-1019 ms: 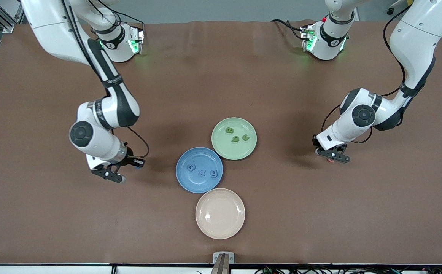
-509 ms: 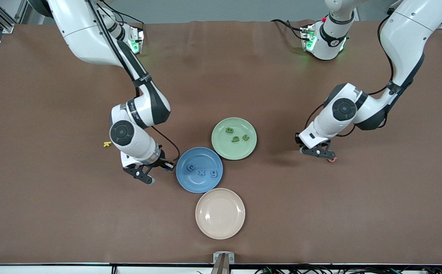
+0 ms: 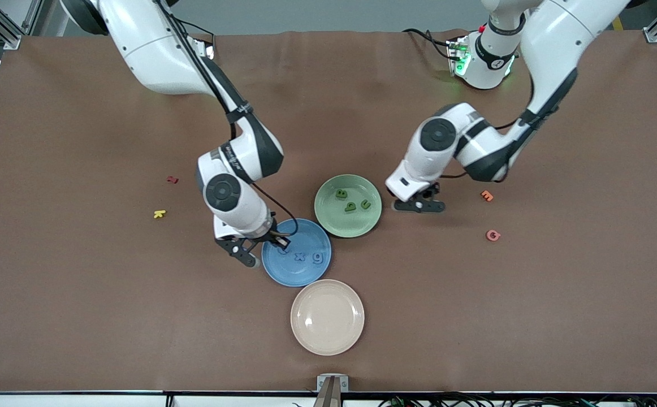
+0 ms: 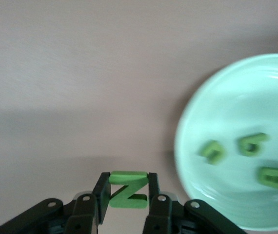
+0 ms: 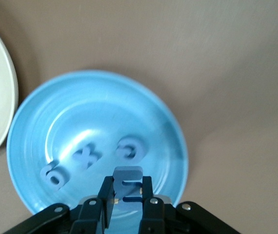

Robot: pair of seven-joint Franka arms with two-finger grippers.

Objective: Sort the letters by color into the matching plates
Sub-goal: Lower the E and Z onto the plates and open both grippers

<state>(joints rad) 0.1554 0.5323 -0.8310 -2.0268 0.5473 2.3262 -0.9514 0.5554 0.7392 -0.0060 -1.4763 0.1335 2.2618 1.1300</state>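
My left gripper (image 3: 419, 206) hangs just beside the green plate (image 3: 340, 223), toward the left arm's end, shut on a green letter Z (image 4: 127, 190). In the left wrist view that gripper (image 4: 127, 191) has the green plate (image 4: 227, 107) next to it, holding three green letters (image 4: 251, 144). My right gripper (image 3: 263, 250) is over the rim of the blue plate (image 3: 300, 272), shut on a blue letter (image 5: 128, 181). In the right wrist view the gripper (image 5: 128, 187) is over the blue plate (image 5: 80, 112), where three blue letters (image 5: 86, 157) lie.
A cream plate (image 3: 327, 317) sits nearest the front camera, touching the blue one. Red (image 3: 172, 180) and yellow (image 3: 159, 213) letters lie toward the right arm's end. Orange (image 3: 487, 195) and pink (image 3: 493, 235) letters lie toward the left arm's end.
Both arms swung in toward the middle. The right gripper came over the blue plate's rim, and the left gripper arrived beside the green plate. The stray letters are now uncovered.
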